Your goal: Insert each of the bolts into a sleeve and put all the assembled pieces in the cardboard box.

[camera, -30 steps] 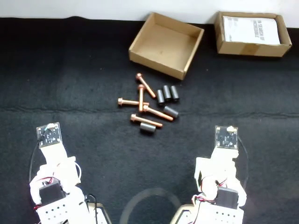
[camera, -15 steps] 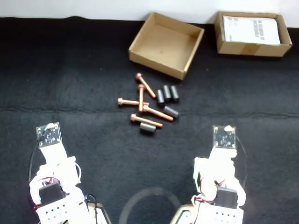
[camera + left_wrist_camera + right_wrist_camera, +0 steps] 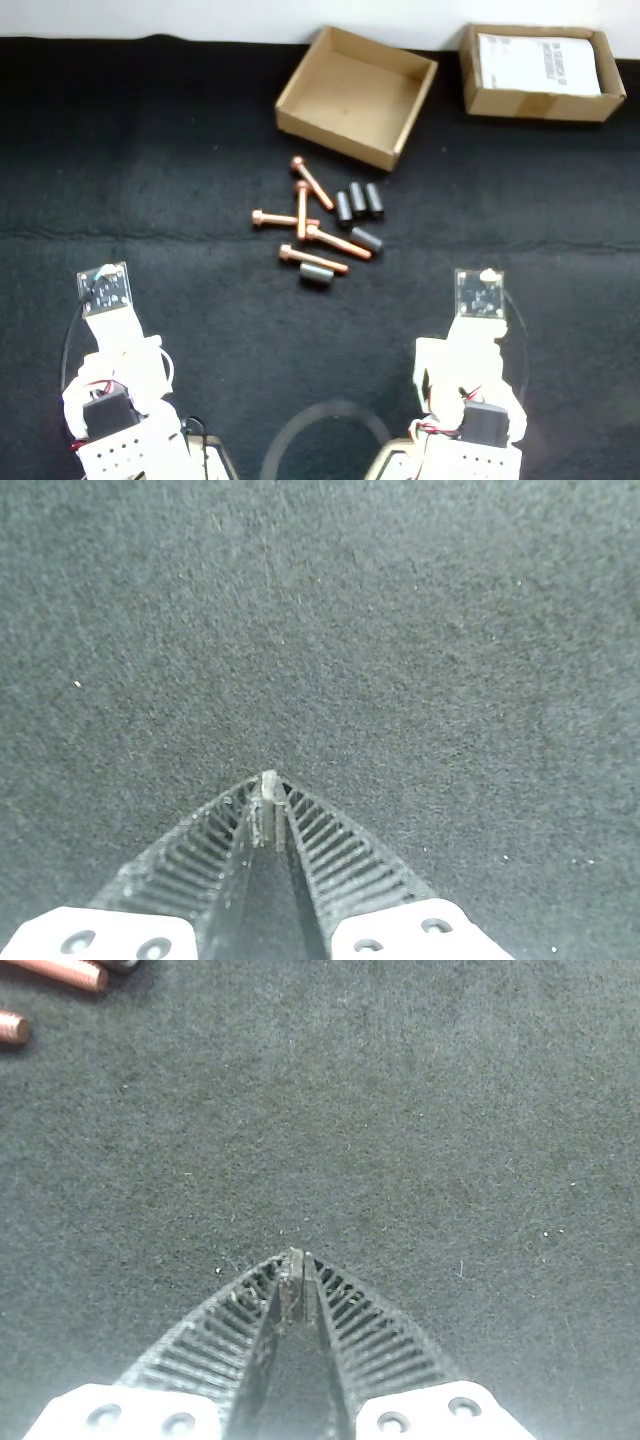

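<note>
Bolts, five in all, are copper-coloured, each with a wider head at one end of a long slim shaft. They lie loose in a small cluster near the middle of the desk, which is covered in a black felt-like cloth. Some of them cross or touch, and they point in different directions. The sleeves are five short dark grey cylinders lying on their sides. Three sit side by side just beside the upper bolts, one lies at the tip of a slanted bolt, and one lies just below the lowest bolt. None of the bolts sits inside a sleeve. The cardboard box, open-topped and square, stands turned at an angle just beyond the cluster, towards the far edge of the desk, with nothing inside it. A second box, holding a printed sheet, stands further along that edge. The left gripper hangs over bare cloth with its ribbed fingers pressed together at the tips and nothing between them. The right gripper has its fingers likewise closed on nothing, and two bolt shafts show nearby at the rim of its wrist view.
</note>
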Robot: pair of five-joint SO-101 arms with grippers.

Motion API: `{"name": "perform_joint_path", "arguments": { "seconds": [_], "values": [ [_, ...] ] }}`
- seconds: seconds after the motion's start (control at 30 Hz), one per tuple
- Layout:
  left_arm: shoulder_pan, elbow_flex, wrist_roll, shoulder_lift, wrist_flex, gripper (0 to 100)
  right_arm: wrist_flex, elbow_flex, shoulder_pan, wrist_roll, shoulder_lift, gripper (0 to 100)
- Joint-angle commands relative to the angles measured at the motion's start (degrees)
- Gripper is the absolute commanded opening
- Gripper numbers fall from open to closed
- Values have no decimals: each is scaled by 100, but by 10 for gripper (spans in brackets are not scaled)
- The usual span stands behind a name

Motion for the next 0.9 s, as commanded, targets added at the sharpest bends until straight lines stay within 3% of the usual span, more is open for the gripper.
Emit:
{"name": "perform_joint_path", "arguments": {
  "seconds": [0.0,0.53,0.8,0.87],
  "values": [
    [84,92,-35,-40,26,9,-48,804,-22,44,-57,14],
    [277,84,-26,-48,9,10,-48,804,-22,44,-57,14],
    [409,-251,-18,-48,-1064,10,-57,804,-330,35,-57,14],
    [418,-593,-44,-40,-1011,11,-57,787,-497,35,-57,15]
  ]
}}
